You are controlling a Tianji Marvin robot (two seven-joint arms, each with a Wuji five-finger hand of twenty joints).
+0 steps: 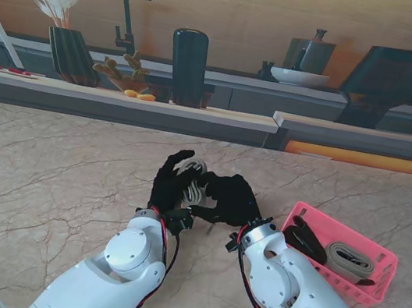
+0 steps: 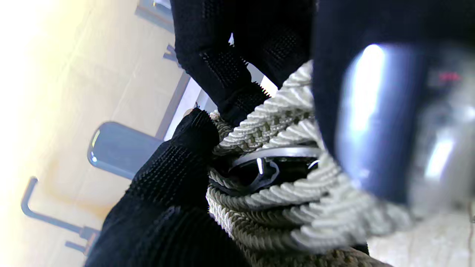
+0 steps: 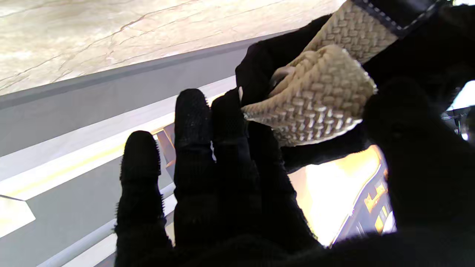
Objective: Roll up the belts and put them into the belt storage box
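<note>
Above the marble table [image 1: 44, 174], my left hand [image 1: 169, 179] and right hand [image 1: 228, 197] together clasp the coiled woven belt [image 1: 194, 180], a soft, springy roll I judge must be pinched across its edges before the pink storage box [image 1: 384, 271].

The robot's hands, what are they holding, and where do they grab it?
Both the left hand and right hand hold one woven belt, gripping its rolled coil from opposite sides.
</note>
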